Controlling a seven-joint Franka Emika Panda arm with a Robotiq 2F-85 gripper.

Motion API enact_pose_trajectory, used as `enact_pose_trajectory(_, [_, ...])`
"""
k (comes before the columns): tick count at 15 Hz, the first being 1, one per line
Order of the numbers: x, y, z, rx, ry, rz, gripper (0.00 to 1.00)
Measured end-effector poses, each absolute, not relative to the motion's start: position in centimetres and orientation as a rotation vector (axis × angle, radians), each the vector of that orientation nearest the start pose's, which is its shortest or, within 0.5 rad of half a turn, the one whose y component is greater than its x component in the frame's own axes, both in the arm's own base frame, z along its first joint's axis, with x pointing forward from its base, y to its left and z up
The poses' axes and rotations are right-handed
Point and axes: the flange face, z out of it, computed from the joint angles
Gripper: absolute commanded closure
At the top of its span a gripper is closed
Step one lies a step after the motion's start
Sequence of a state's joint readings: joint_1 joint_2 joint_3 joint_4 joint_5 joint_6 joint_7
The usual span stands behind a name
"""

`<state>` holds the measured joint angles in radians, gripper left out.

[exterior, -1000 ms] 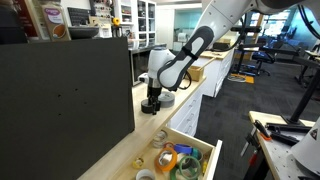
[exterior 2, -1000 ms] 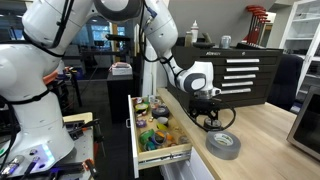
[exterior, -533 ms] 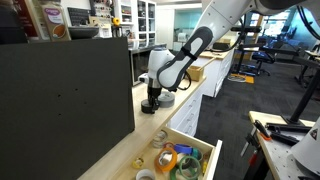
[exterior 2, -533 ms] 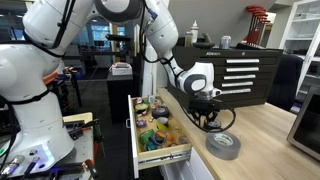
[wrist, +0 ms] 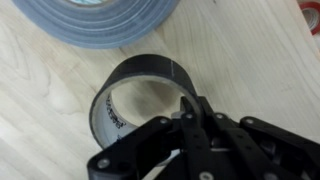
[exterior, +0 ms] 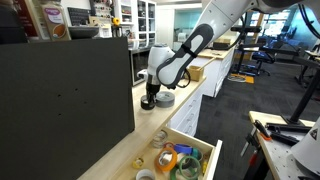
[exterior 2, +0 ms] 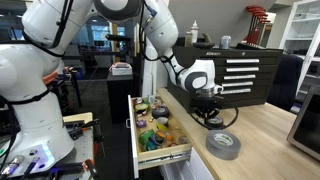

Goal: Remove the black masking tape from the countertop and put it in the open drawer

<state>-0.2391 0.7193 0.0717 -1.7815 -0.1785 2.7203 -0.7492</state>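
Note:
The black masking tape (wrist: 135,72) is tilted up off the light wood countertop (wrist: 255,60), a thick black ring with a pale inner core. In the wrist view my gripper (wrist: 195,108) is shut on the ring's near wall, with one finger inside the ring and one outside. In both exterior views the gripper (exterior: 150,99) (exterior 2: 211,113) points straight down at the counter, with the tape (exterior 2: 224,119) under it. The open drawer (exterior: 207,158) (exterior 2: 165,155) juts out below the counter's edge, close to the gripper.
A wider grey tape roll (wrist: 95,25) (exterior 2: 223,144) lies right beside the black one. The drawer holds several coloured tape rolls and small items (exterior 2: 155,125). A big black panel (exterior: 65,95) stands on the counter. A black tool chest (exterior 2: 240,75) stands behind.
The jaws have closed from wide open onto the tape ring's wall. The arm has barely moved and the tape is now tilted up off the counter.

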Motion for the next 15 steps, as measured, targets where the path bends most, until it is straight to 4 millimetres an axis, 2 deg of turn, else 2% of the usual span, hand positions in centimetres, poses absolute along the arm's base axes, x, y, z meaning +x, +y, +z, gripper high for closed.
enact_pose_trajectory(4, [66.6, -11.9, 22.6, -3.108, -1.146, -0.443, 0.97])
enact_pose_trajectory(7, [64.8, -12.3, 26.0, -3.144, -1.099, -0.471, 0.97])
enact_pose_trajectory(11, [60.8, -10.8, 27.4, -3.174, -1.018, -0.423, 0.97])
enact_pose_trajectory(15, [57.0, -7.2, 27.9, -3.192, -0.980, -0.363, 0.97])
